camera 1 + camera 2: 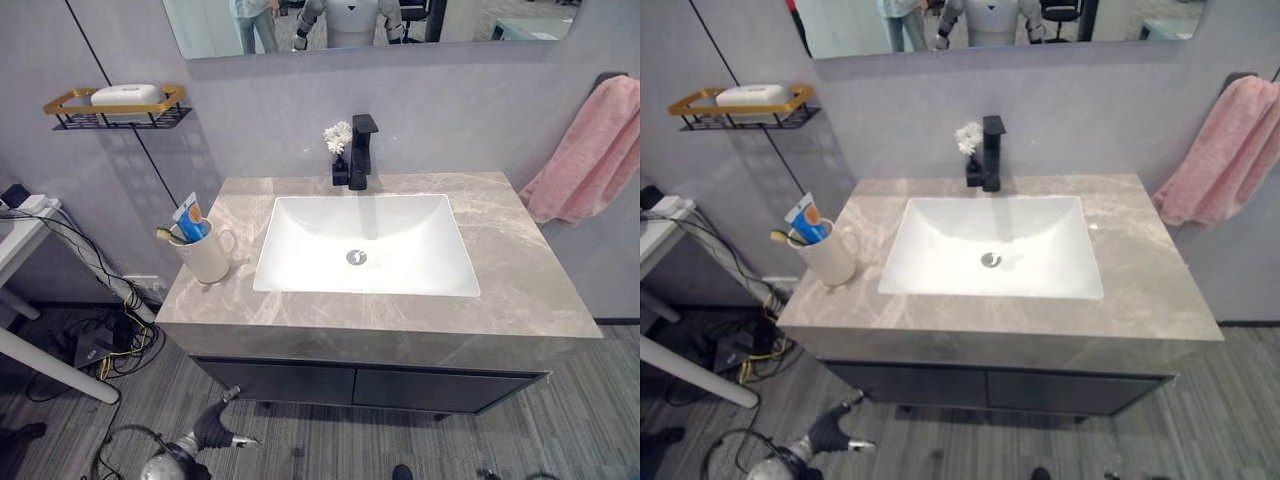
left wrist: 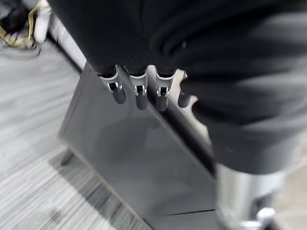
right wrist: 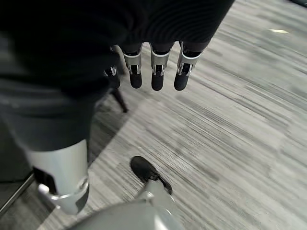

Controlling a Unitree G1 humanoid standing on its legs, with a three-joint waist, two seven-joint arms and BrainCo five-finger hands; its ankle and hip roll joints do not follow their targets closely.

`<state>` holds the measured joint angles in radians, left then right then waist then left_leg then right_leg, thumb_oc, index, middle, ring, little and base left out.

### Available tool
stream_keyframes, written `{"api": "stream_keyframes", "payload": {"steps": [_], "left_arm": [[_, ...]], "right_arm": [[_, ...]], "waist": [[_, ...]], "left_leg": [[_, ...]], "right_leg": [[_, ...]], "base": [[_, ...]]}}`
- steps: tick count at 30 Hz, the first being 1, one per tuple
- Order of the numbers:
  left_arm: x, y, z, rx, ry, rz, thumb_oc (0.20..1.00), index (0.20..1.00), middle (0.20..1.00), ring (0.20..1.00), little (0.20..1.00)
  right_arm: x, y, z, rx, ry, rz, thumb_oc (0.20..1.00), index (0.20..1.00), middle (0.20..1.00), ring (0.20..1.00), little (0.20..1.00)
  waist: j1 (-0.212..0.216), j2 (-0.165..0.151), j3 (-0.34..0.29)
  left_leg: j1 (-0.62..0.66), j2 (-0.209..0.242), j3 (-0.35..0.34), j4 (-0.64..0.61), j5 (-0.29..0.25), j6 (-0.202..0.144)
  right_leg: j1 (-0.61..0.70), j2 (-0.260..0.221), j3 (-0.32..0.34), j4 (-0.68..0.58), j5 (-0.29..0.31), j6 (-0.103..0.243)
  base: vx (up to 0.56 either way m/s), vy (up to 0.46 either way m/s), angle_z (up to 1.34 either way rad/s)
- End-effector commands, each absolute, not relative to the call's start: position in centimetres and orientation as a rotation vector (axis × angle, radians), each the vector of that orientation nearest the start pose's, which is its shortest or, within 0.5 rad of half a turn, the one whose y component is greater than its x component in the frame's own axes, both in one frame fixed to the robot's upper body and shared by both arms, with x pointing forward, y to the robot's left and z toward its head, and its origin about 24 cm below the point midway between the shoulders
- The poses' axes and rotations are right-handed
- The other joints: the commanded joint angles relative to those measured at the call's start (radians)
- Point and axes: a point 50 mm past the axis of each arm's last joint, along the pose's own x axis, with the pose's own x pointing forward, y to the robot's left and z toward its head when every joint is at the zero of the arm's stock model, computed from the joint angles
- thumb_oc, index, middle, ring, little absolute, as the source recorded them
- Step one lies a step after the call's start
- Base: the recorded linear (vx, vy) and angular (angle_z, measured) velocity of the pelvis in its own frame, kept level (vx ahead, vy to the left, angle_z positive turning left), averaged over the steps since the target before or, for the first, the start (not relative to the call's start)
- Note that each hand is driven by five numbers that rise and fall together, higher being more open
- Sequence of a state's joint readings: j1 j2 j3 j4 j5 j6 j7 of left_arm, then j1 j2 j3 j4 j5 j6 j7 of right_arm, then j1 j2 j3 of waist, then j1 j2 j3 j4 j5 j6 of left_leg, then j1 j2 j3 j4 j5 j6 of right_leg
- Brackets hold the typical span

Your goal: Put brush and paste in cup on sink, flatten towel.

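Observation:
A cream cup (image 1: 208, 258) stands on the grey stone counter (image 1: 520, 290) left of the white basin (image 1: 300, 272). A blue-and-white toothpaste tube (image 1: 191, 217) and a toothbrush (image 1: 166, 236) stick out of it. A pink towel (image 1: 590, 150) hangs bunched on the wall at the far right. My left hand (image 1: 215, 432) hangs low in front of the dark cabinet (image 2: 134, 163), below counter level, its fingers (image 2: 139, 91) relaxed and holding nothing. My right hand (image 3: 156, 72) hangs over the wooden floor, fingers loose and empty.
A black faucet (image 1: 360, 150) and a small vase of white flowers (image 1: 338, 137) stand behind the basin. A gold wire shelf (image 1: 60, 105) with a soap bar (image 1: 127, 95) is on the left wall. A white table (image 1: 20, 240) and cables lie at the left.

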<state>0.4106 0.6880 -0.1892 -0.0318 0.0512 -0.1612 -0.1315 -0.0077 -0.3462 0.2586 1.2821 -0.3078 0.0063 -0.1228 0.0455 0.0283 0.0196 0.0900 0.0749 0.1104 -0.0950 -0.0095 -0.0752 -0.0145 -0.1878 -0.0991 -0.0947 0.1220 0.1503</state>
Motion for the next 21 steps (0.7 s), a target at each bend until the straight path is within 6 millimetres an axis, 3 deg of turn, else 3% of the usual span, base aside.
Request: {"api": "stream_keyframes", "payload": {"steps": [1, 5, 8, 9, 10, 17, 21], "left_arm": [[17.6, 23.5, 4.8, 0.510, 0.049, -0.342, 1.000, 1.000, 1.000, 1.000, 1.000], [18.5, 23.1, 8.1, 0.482, -0.130, -0.250, 1.000, 1.000, 1.000, 1.000, 1.000], [18.6, 23.5, 8.9, 0.482, -0.175, -0.184, 1.000, 1.000, 1.000, 1.000, 1.000], [18.6, 23.9, 9.2, 0.478, -0.194, -0.148, 0.755, 0.755, 0.755, 0.755, 0.755], [18.6, 24.2, 9.1, 0.470, -0.193, -0.122, 0.200, 0.200, 0.200, 0.200, 0.200], [17.6, 27.5, 7.8, 0.390, -0.152, 0.126, 0.200, 0.200, 0.200, 0.200, 0.200], [17.2, 28.1, 6.9, 0.391, -0.124, 0.180, 0.200, 0.200, 0.200, 0.200, 0.200]], "right_arm": [[8.6, -27.4, -15.2, -0.869, 1.270, 0.164, 1.000, 1.000, 1.000, 1.000, 1.000], [7.1, -27.2, -15.6, -0.810, 1.306, 0.108, 1.000, 1.000, 1.000, 1.000, 1.000], [6.6, -27.1, -15.7, -0.751, 1.312, 0.035, 1.000, 1.000, 1.000, 1.000, 1.000], [6.4, -27.0, -15.7, -0.742, 1.310, 0.023, 1.000, 1.000, 1.000, 1.000, 1.000], [6.5, -26.9, -15.7, -0.736, 1.304, 0.015, 1.000, 1.000, 1.000, 1.000, 1.000], [7.0, -26.7, -15.3, -0.734, 1.195, -0.002, 1.000, 1.000, 1.000, 1.000, 1.000], [7.0, -26.9, -15.1, -0.699, 1.160, -0.045, 1.000, 1.000, 1.000, 1.000, 1.000]], "waist": [[-0.003, -0.031, -0.019], [0.001, -0.042, -0.022], [0.001, -0.047, -0.021], [0.003, -0.049, -0.020], [0.003, -0.050, -0.019], [0.003, -0.057, -0.007], [0.000, -0.056, 0.000]], "left_leg": [[-0.083, 0.010, -0.038, 0.008, 0.035, -0.007], [-0.095, 0.013, -0.056, 0.008, 0.042, -0.011], [-0.101, 0.014, -0.070, 0.008, 0.046, -0.013], [-0.103, 0.015, -0.073, 0.008, 0.048, -0.014], [-0.104, 0.015, -0.075, 0.008, 0.049, -0.014], [-0.113, 0.014, -0.074, 0.008, 0.057, -0.017], [-0.111, 0.014, -0.073, 0.008, 0.057, -0.016]], "right_leg": [[0.080, -0.044, -0.022, 0.007, -0.087, 0.030], [0.083, -0.040, -0.035, 0.007, -0.091, 0.024], [0.089, -0.037, -0.046, 0.007, -0.095, 0.021], [0.091, -0.036, -0.050, 0.007, -0.096, 0.020], [0.091, -0.036, -0.051, 0.007, -0.096, 0.019], [0.082, -0.036, -0.055, 0.007, -0.093, 0.018], [0.078, -0.036, -0.054, 0.007, -0.091, 0.019]], "base": [[-0.01, -0.024, 0.12], [0.00, -0.035, 0.15], [0.00, -0.038, 0.06], [-0.01, -0.029, 0.18], [-0.01, -0.025, 0.19], [-0.01, -0.007, 0.02], [0.00, 0.000, 0.00]]}}
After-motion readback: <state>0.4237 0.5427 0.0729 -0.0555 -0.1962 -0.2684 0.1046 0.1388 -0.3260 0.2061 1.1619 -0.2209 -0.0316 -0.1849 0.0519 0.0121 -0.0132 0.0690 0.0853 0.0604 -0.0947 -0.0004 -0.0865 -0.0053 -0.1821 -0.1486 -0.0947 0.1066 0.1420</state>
